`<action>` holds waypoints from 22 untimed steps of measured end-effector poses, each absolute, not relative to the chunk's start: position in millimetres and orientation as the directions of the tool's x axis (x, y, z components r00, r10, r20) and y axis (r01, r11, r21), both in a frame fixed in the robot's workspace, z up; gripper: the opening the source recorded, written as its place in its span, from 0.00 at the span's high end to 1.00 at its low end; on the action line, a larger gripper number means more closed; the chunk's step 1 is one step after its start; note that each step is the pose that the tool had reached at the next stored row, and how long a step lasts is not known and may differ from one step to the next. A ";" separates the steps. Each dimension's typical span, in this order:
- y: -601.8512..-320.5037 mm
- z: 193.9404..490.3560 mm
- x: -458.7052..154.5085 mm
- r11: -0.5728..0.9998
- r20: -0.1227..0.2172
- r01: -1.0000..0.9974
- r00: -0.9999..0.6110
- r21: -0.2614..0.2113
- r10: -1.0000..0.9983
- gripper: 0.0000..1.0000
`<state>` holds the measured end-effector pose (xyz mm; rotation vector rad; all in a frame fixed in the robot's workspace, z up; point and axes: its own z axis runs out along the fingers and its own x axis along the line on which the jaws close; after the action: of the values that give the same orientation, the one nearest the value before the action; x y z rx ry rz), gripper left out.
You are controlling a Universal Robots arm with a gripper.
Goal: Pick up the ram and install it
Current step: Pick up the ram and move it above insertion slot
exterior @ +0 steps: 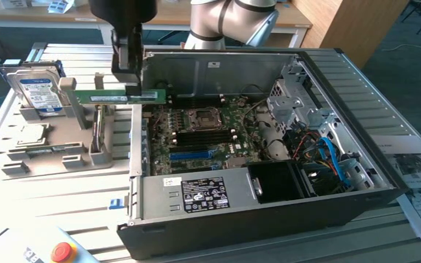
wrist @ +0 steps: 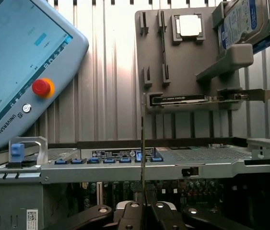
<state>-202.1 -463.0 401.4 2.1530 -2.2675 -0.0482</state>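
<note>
Pickup step looked done: gripper (exterior: pixel 133 89) fingers were clamped on the ram (exterior: pixel 101 97), held level in the air above the PC case's (exterior: pixel 269 216) side wall, beside the parts tray (exterior: pixel 57 143). Installing would probably need careful lining-up over a motherboard (exterior: pixel 218 123) slot.

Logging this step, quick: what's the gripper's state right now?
Gripper: closed, holding the ram.

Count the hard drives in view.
1: the hard drive stands on edge in the gray fixture on the exterior view's left, beside the open computer case. Another may be hidden inside that case.
</note>
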 end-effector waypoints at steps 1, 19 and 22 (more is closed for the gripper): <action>-463.4 401.5 -199.8 0.052 -0.011 -0.998 -0.052 0.032 -0.999 0.88; -470.3 401.5 -153.2 0.050 -0.011 -0.998 -0.051 0.032 -0.999 0.88; -471.1 401.5 -145.4 0.050 -0.011 -0.998 -0.051 0.032 -0.999 0.88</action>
<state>-145.4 -471.1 401.5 2.1544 -2.2660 -0.0481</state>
